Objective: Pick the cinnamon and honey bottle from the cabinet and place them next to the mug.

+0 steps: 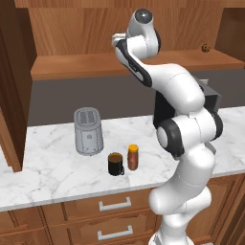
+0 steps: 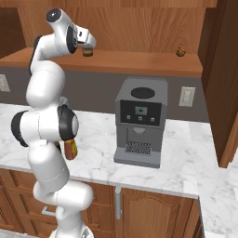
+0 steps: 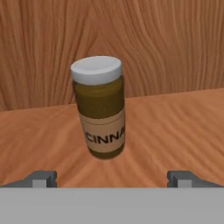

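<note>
Two dark fingertips of the gripper [image 3: 112, 177] stand wide apart at the near edge of our hand view, holding nothing, and we note the small brown cinnamon jar with a pale label band and white lid [image 3: 100, 107] standing just ahead of them, centred on the gap but not touched. The jar sits upright on the wide wooden shelf board of the warm brown wood-grain cabinet [image 1: 86, 64], with the cabinet's back panel close behind it. From the right base view we see the same jar [image 2: 87, 52] just beyond the raised hand. On the white marbled counter [image 1: 52, 162] below, we record the small dark mug with a side handle [image 1: 116, 163] and, just beside it on its right, the amber honey bottle with an orange-yellow cap [image 1: 133, 157], both upright. A grey metal toaster [image 1: 88, 130] stands behind them to the left. A grey coffee machine [image 2: 141, 122] stands on the counter further right. Farthest off, a small brown round item [image 2: 181, 51] rests on the right end of the shelf; we cannot tell what it is.
</note>
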{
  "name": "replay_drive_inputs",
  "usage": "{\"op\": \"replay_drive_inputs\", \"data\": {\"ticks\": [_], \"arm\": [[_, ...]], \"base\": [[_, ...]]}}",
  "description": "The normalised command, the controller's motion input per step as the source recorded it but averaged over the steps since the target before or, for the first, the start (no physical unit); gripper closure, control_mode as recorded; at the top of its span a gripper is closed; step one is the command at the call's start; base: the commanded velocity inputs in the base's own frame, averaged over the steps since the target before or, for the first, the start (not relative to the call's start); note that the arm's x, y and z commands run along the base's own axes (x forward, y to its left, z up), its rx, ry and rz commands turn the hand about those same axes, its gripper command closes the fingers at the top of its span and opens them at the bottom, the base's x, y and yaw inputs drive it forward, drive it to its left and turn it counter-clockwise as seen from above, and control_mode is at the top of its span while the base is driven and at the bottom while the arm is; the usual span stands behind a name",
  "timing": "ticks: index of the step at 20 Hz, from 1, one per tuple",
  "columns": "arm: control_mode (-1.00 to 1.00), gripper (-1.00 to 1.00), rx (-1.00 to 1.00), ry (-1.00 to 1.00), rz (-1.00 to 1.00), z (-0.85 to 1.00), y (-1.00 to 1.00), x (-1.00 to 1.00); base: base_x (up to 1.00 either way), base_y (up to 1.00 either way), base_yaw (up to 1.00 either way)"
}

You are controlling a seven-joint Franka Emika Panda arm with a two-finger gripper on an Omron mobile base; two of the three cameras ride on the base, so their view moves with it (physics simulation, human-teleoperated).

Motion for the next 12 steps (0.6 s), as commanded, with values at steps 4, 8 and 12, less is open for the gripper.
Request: {"op": "replay_drive_inputs", "data": {"ticks": [4, 8, 12], "arm": [[-1.00, -1.00, 0.00, 0.00, 0.00, -0.12, 0.00, 0.11], [-1.00, -1.00, 0.00, 0.00, 0.00, -0.16, 0.00, 0.11], [-1.00, -1.00, 0.00, 0.01, 0.00, -0.23, 0.00, 0.17]], "base": [[0.00, 0.00, 0.00], [0.00, 0.00, 0.00], [0.00, 0.00, 0.00]]}}
